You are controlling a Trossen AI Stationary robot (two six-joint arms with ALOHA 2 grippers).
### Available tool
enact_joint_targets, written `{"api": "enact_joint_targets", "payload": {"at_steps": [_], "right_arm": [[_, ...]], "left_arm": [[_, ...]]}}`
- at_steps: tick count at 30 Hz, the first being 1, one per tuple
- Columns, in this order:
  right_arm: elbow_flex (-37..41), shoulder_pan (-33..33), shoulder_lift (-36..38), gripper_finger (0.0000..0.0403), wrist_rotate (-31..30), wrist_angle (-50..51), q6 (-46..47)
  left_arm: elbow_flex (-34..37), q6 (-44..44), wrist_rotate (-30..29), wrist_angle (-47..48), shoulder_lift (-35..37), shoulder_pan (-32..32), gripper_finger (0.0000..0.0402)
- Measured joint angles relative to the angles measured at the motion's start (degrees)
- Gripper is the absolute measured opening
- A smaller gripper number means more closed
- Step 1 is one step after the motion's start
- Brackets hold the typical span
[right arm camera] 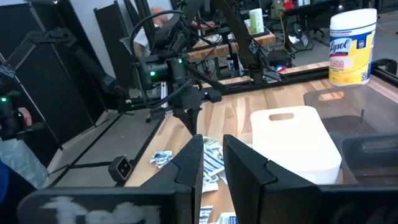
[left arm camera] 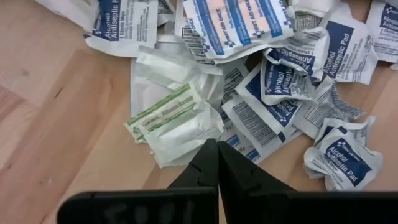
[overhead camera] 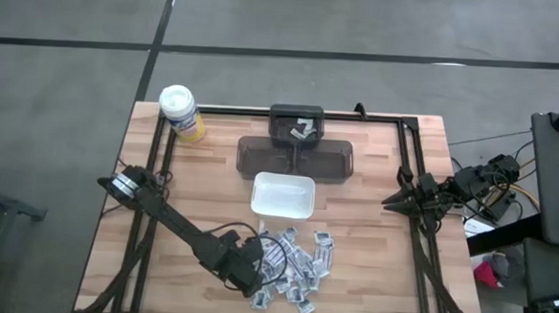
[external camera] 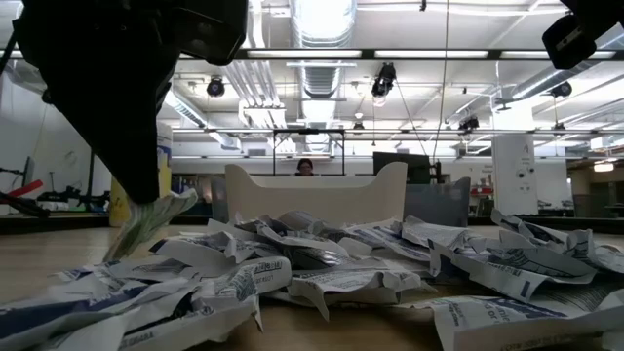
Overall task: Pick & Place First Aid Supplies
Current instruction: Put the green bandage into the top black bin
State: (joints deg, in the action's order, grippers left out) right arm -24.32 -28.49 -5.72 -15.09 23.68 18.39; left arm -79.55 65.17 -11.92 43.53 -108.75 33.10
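Note:
The first aid supplies (overhead camera: 298,263) lie in a loose heap of small white packets with blue print, near the table's front edge at the middle. My left gripper (left arm camera: 216,148) stands at the heap's left end, pointing steeply down, shut on a white packet with green print (left arm camera: 171,121). In the low view that packet (external camera: 146,222) hangs under the dark fingers. My right gripper (right arm camera: 212,163) waits level at the table's right edge, open, with nothing between its fingers. A white rectangular dish (overhead camera: 283,195) sits just beyond the heap. My left gripper pinches the green-printed packet by one edge (left arm camera: 200,138) between its two fingertips, coming from above at a steep slant. The packet hangs tilted below the fingers. Whether its lower end (external camera: 117,252) touches the heap, I cannot tell.
Beyond the dish stand a dark tray (overhead camera: 297,159) and a small dark bin (overhead camera: 296,127) with a few packets inside. A yellow canister with a white lid (overhead camera: 180,111) stands at the far left corner. Bare wood lies left of the heap.

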Motion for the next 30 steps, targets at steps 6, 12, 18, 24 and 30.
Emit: {"api": "enact_joint_targets", "payload": {"at_steps": [6, 12, 18, 24, 30], "right_arm": [[0.0, 0.0, 0.0, 0.0059, 0.0, 0.0, 0.0], [0.0, 0.0, 0.0, 0.0059, 0.0, 0.0, -0.1], [0.0, 0.0, 0.0, 0.0059, 0.0, 0.0, -0.4], [0.0, 0.0, 0.0, 0.0059, 0.0, -0.1, -0.4], [0.0, 0.0, 0.0, 0.0059, 0.0, 0.0, -0.4]], "left_arm": [[-0.9, -0.8, 0.0, -1.6, 0.3, 0.0, 0.0000], [-2.5, -4.1, 0.4, -2.5, 1.7, 0.0, 0.0000], [-1.7, -4.7, 0.2, -2.2, 3.4, 0.0, 0.0000], [-1.6, -5.0, -0.1, -2.5, 4.8, 0.0, 0.0000], [0.9, -3.2, -5.1, -5.3, 5.1, -0.1, 0.0000]]}}
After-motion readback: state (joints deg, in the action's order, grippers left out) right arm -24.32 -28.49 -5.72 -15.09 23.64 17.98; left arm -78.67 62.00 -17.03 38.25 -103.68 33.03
